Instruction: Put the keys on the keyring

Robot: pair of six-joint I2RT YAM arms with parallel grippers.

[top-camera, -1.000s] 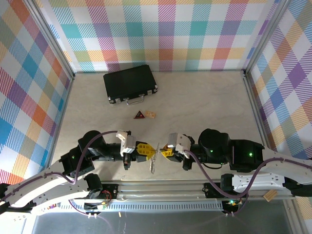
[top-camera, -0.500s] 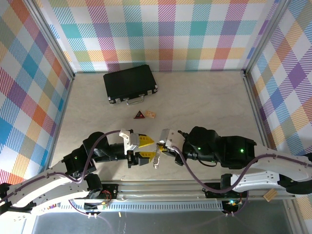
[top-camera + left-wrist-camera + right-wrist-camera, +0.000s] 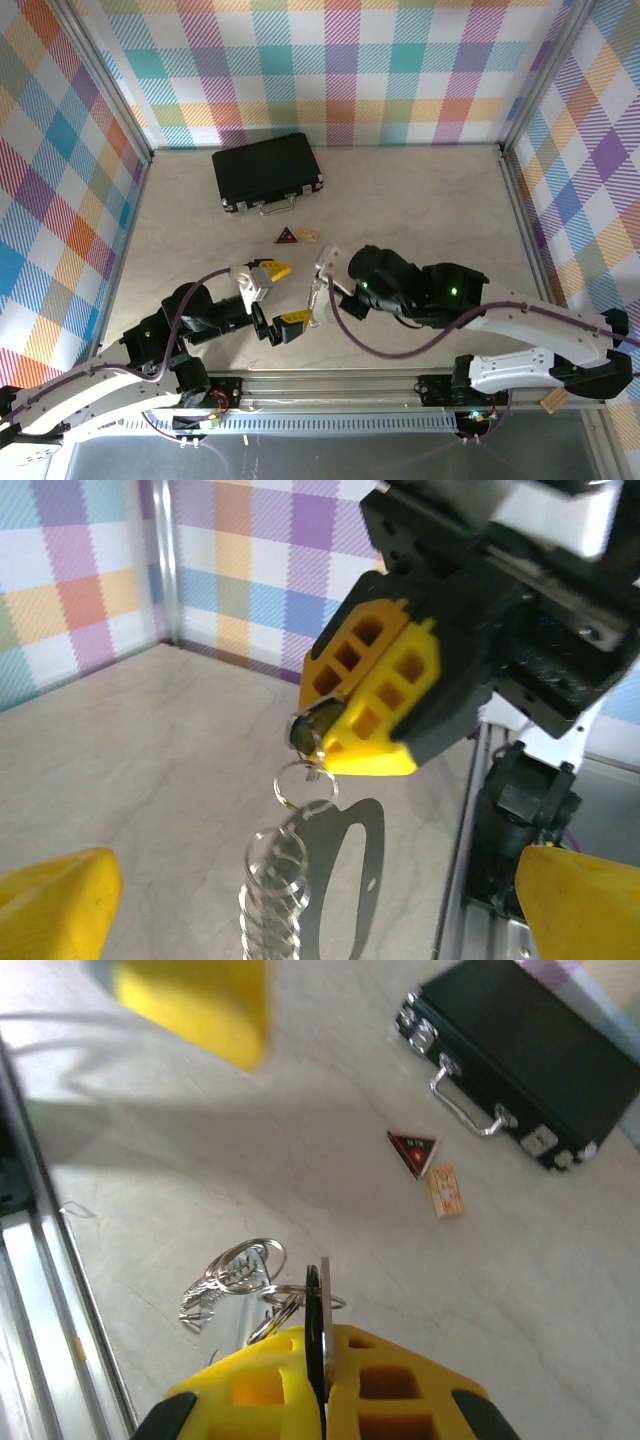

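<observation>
My right gripper is shut on the key, whose black head and thin silver blade stand edge-on between its yellow fingers. From the key hang a small ring, a run of silver rings and the flat silver oval keyring, all clear of the table. The right wrist view shows those rings dangling just left of the right gripper. My left gripper is open, its yellow fingertips spread wide either side of the hanging keyring, touching nothing.
The black case lies at the back left, its metal handle facing me. A small dark-red triangle and a tan chip lie between it and the grippers. The metal rail runs along the near edge.
The left gripper has opened, let go and drawn back to the left. The right gripper has moved away from the rail, carrying the key and keyring.
</observation>
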